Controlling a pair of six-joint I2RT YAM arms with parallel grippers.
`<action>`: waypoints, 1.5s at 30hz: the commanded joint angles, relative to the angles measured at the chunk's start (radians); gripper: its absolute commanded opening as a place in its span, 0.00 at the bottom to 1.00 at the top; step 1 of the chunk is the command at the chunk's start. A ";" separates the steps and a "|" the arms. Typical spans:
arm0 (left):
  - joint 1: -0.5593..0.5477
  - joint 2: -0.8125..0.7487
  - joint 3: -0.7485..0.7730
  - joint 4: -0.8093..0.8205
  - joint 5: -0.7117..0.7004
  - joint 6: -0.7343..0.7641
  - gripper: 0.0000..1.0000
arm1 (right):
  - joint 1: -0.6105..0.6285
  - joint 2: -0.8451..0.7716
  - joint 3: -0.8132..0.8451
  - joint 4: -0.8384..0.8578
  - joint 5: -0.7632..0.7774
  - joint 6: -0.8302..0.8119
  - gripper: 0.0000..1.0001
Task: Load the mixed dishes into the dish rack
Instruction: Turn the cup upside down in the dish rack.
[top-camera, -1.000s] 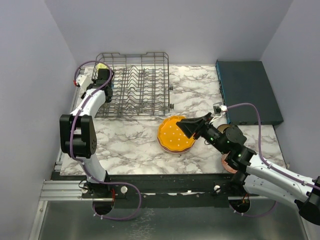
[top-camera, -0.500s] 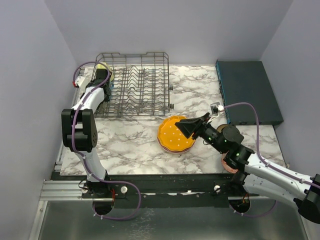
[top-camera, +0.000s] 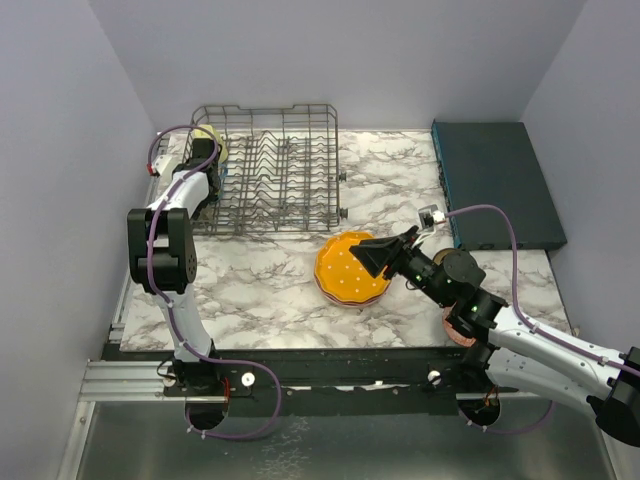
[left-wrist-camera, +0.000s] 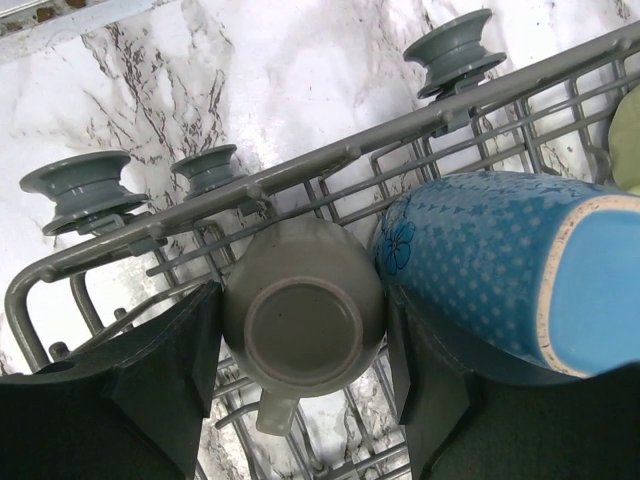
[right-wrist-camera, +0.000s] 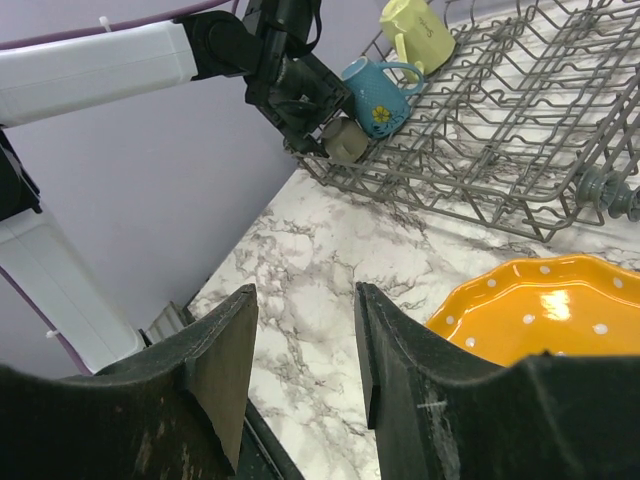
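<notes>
Left gripper (left-wrist-camera: 305, 345) clamped on the upturned grey-olive mug (left-wrist-camera: 300, 300), inside the dish rack's (left-wrist-camera: 330, 160) left edge, touching the blue mug (left-wrist-camera: 470, 260). Right gripper (right-wrist-camera: 300, 350) half-open, empty, by the orange dotted plate (right-wrist-camera: 540, 310) just in front of the rack.

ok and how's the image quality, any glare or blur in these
Top external: even soft light, no hard shadows, sharp across the dish rack. Left wrist: grey-olive mug crisp, blue mug slightly soft at its near rim, fingers almost black. Right wrist: glare streaks on the orange plate, its own fingers dark and blurred up close.
</notes>
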 joint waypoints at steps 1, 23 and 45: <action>0.003 0.018 0.033 -0.007 0.025 0.004 0.14 | -0.002 0.004 0.013 -0.011 0.031 -0.028 0.50; 0.001 -0.022 0.022 -0.021 0.034 0.040 0.55 | -0.002 0.012 -0.003 0.005 0.026 0.000 0.52; 0.001 -0.048 0.019 -0.064 0.047 0.042 0.67 | -0.002 -0.006 -0.016 -0.001 0.020 0.034 0.52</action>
